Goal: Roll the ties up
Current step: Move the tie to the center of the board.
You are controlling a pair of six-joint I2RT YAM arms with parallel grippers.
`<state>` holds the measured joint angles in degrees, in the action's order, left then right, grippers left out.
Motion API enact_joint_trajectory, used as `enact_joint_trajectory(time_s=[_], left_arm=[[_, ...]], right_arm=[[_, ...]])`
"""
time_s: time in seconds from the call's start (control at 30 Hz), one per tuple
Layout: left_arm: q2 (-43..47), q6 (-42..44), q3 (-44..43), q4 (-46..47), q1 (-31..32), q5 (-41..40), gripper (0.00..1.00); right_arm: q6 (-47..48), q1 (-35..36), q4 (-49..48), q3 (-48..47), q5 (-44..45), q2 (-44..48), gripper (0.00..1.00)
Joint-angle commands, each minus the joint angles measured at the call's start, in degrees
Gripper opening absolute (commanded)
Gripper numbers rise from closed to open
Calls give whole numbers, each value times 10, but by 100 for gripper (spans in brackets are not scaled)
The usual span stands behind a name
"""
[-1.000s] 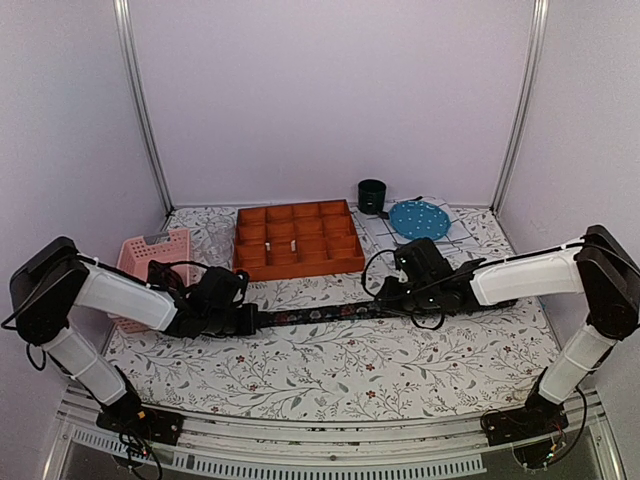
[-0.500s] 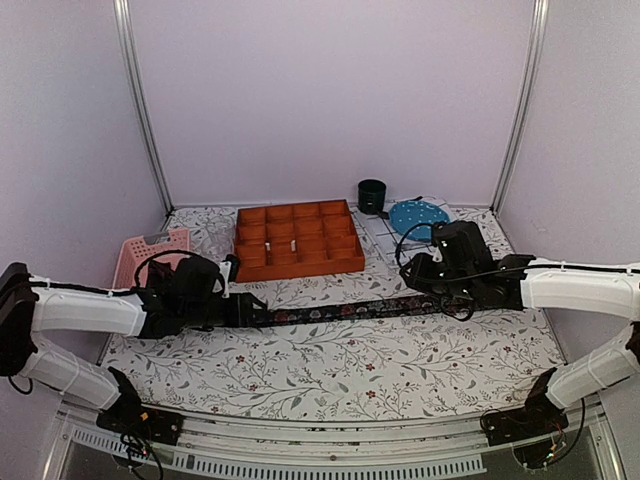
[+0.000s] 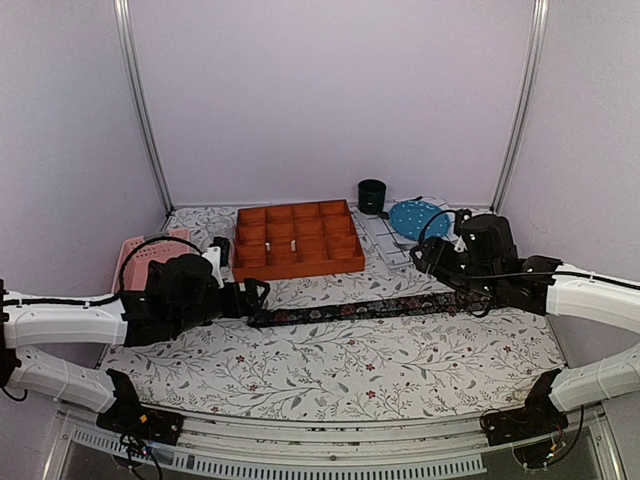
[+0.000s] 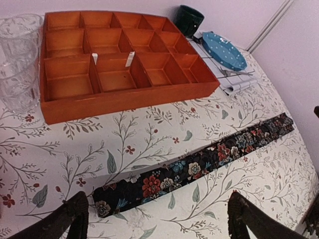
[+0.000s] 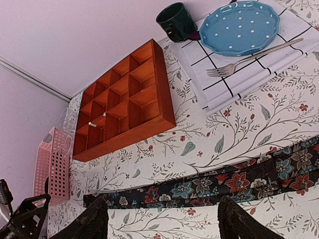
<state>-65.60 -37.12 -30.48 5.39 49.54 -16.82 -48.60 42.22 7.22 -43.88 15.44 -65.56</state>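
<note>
Nearest you, the floral tablecloth (image 3: 330, 370) is spread in front of both arm bases. Just beyond it the tie (image 3: 370, 308) lies flat and stretched out in one long strip, running from left to right across the middle of the table and rising slightly toward the right.

Your left gripper (image 3: 256, 296) sits at the tie's left end with its fingers spread wide. In the left wrist view the blunt end of the tie (image 4: 199, 167) lies between the two fingers and neither one touches it. Your right gripper (image 3: 440, 265) hovers over the tie's right portion, also spread open and holding nothing. In its wrist view the tie (image 5: 224, 184) passes between the fingertips.

Behind the tie stands the orange compartment tray (image 3: 298, 240), with two small white pieces (image 4: 94, 58) in its middle row. The pink basket (image 3: 135, 255) and a clear glass (image 4: 17, 55) are to its left. On the right, a checked cloth (image 5: 239, 74) carries a fork (image 5: 249, 59) and the blue dotted plate (image 3: 418, 217). Farthest back is the dark green cup (image 3: 372, 195).
</note>
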Motion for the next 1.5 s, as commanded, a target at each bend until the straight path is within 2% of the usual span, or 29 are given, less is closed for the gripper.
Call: enact_joint_trajectory(time_s=[0.0,0.27,0.33,0.47,0.93,1.13,1.47], left_arm=[[17,-4,16,21,6,-58,97],[4,-13,38,50,-10,-25,97],[-3,-19,18,22,-29,12,96],[-13,-19,-13,-34,-43,19,94],[39,-62,24,-84,-61,15,91],[54,-71,46,-75,-65,11,90],[89,-86,66,-114,-71,-23,89]], right_arm=[[41,-26,-32,2,-43,-17,75],[76,-28,-24,-83,-47,-162,71],[73,-27,-53,-84,-59,-195,71],[69,-27,-93,-99,-67,-254,69],[51,-16,-156,-140,-118,-420,64],[28,19,-164,-134,-98,-447,62],[-3,27,-180,-67,-102,-442,60]])
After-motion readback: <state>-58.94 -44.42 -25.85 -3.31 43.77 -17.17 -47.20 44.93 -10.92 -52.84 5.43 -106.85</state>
